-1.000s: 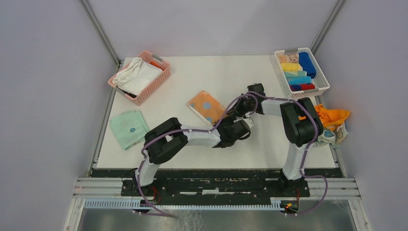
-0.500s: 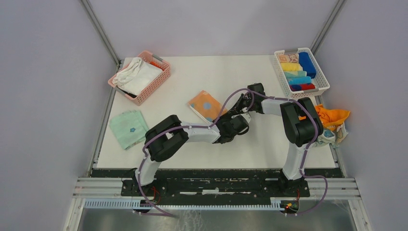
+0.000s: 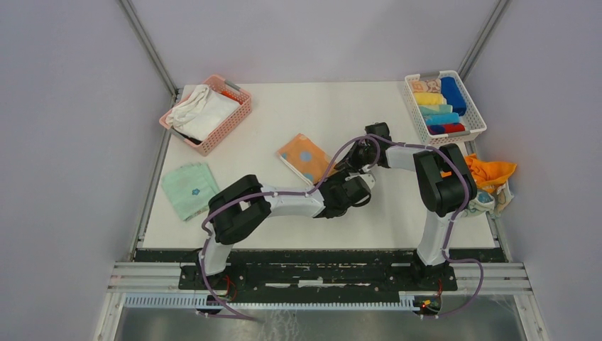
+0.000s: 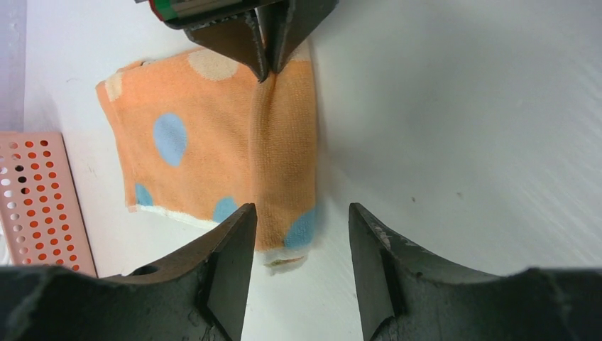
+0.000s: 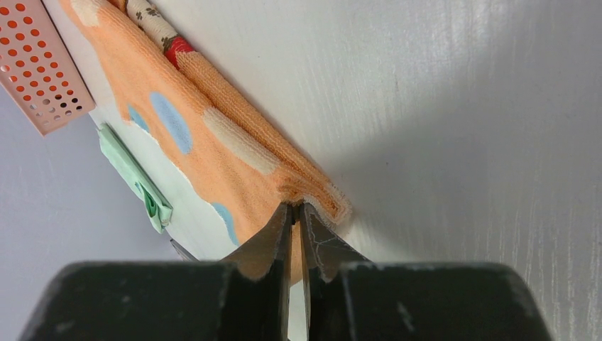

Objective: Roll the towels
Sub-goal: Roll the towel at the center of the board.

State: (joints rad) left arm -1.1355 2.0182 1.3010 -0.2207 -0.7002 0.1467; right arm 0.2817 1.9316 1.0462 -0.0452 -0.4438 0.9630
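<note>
An orange towel (image 3: 304,156) with blue and cream dots lies flat in the middle of the table. Its right edge is folded over into a narrow strip (image 4: 287,142). My right gripper (image 3: 353,158) is shut on the far end of that folded edge, and its closed tips (image 5: 297,209) pinch the orange cloth (image 5: 213,135). My left gripper (image 4: 298,234) is open. It sits low at the near end of the fold, which lies just ahead of the gap between the fingers, and it holds nothing. In the top view the left gripper (image 3: 334,179) is at the towel's right corner.
A folded green towel (image 3: 190,188) lies at the left front. A pink basket (image 3: 206,114) with white cloth stands at the back left. A white basket (image 3: 444,106) of rolled towels stands at the back right. An orange cloth pile (image 3: 491,172) hangs off the right edge.
My left wrist pushed a little toward the towel and then drew back to about where it was. My right gripper has stayed shut on the towel's edge.
</note>
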